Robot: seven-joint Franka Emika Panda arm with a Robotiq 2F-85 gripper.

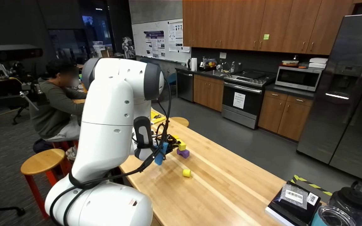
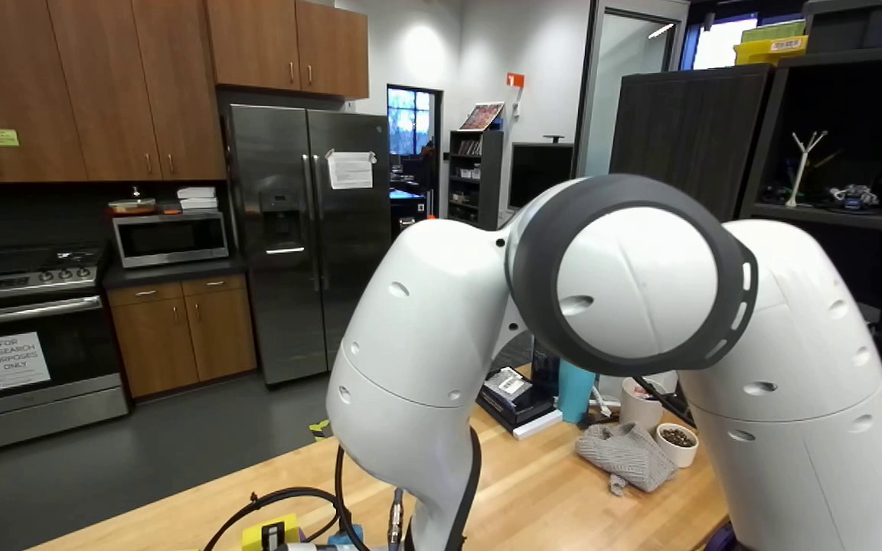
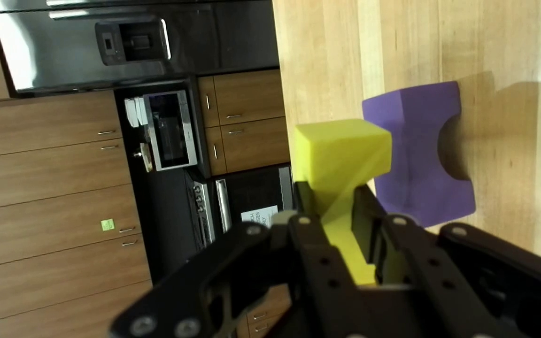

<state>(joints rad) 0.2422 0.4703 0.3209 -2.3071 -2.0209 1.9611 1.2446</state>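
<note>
My gripper (image 3: pixel 334 202) is shut on a long yellow block (image 3: pixel 345 150), with a dark finger on each side and the block's end jutting out past the fingertips. Beside it in the wrist view lies a purple arch block (image 3: pixel 421 155) on the wooden table, its notch facing away from the yellow block. In an exterior view the yellow block (image 1: pixel 181 144) appears just above the purple block (image 1: pixel 183 153); whether they touch I cannot tell. A blue piece (image 1: pixel 161 153) shows by the gripper. Only part of the yellow block (image 2: pixel 269 532) shows at the lower edge of an exterior view.
A small yellow cylinder (image 1: pixel 186 173) lies on the table (image 1: pixel 218 191). At the far end are a black box (image 1: pixel 294 201), a teal cup (image 1: pixel 331 216), a grey cloth (image 2: pixel 628 455) and a small white pot (image 2: pixel 677 444). Someone (image 1: pixel 58 103) sits beside the arm.
</note>
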